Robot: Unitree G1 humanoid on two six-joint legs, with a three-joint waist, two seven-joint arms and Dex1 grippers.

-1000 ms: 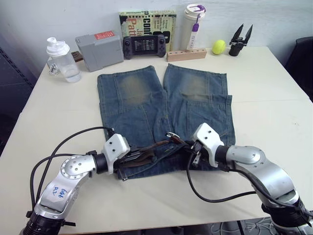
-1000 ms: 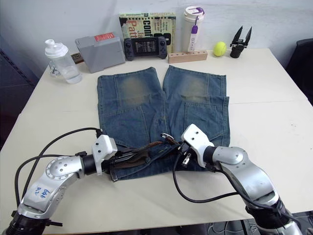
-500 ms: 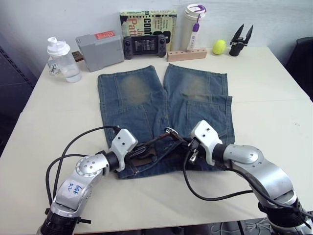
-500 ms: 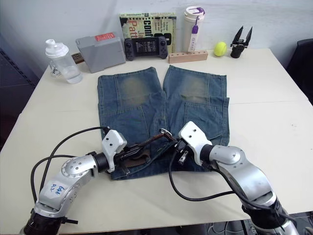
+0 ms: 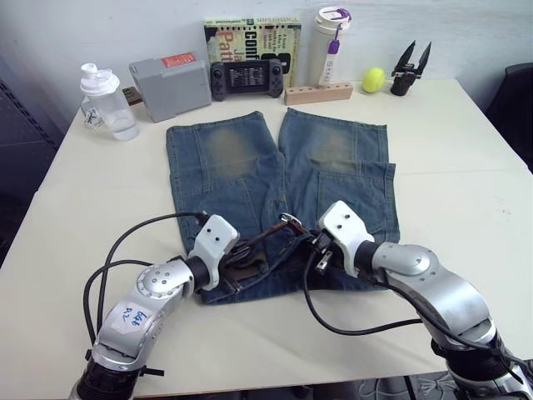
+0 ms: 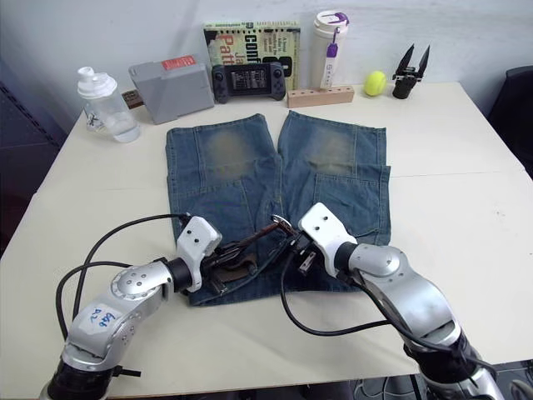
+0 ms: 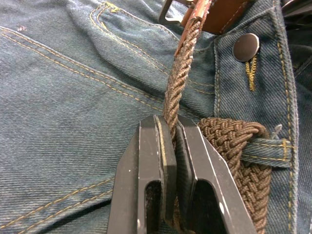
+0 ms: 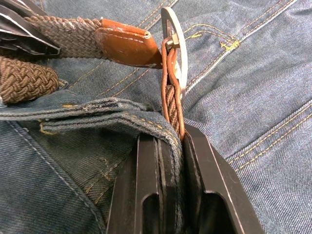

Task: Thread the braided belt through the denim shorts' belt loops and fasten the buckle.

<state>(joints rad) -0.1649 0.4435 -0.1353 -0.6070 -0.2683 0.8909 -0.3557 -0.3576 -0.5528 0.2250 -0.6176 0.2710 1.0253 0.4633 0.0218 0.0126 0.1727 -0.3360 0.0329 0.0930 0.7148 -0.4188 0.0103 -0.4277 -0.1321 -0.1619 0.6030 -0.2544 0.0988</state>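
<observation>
The denim shorts (image 5: 281,200) lie flat in the middle of the bench (image 5: 466,167), waistband toward the near edge, legs pointing at the far edge. The braided belt (image 7: 176,92) sits bunched along the waistband, with one stretch passing under a belt loop (image 7: 267,149) near the metal button.

The left gripper (image 7: 168,134) is clenched on a single run of the woven strap, which lifts taut toward the tan leather end. The right gripper (image 8: 170,139) is clamped on the strap right at the buckle (image 8: 174,41), with a fold of waistband denim pinched in too (that may drag the shorts along).

The belt looks limp and light, so it will sag and twist unless kept under tension. The stiffer leather end by the buckle seems the surest place to hold. The denim is soft and will rumple easily.
</observation>
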